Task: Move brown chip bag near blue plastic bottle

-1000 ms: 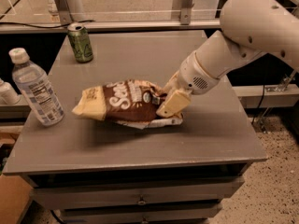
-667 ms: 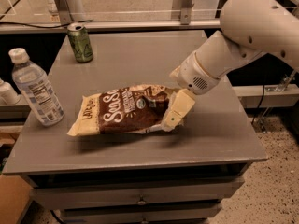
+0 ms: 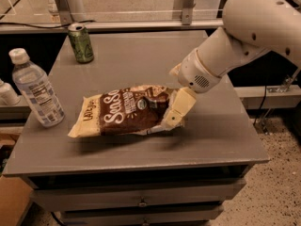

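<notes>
Right now the gripper (image 3: 175, 113) is open at one end of the chip bag (image 3: 127, 111). The bag sticks out sideways from the gripper, away from the arm (image 3: 221, 55). Its long side runs straight on toward the bottle (image 3: 36, 89), and its far end, the pale yellow one, points at the bottle. The bag lies on the table (image 3: 141, 159). The bottle stands upright past the far end of the bag, close to it but not touching, with a small gap between them. So the way to go is up and to the right, away from the bag. Only a short move looks needed. If the bag were pushed further, the yellow end could knock the bottle over. A green can (image 3: 81, 44) stands well away from the gripper, near the back of the table.
</notes>
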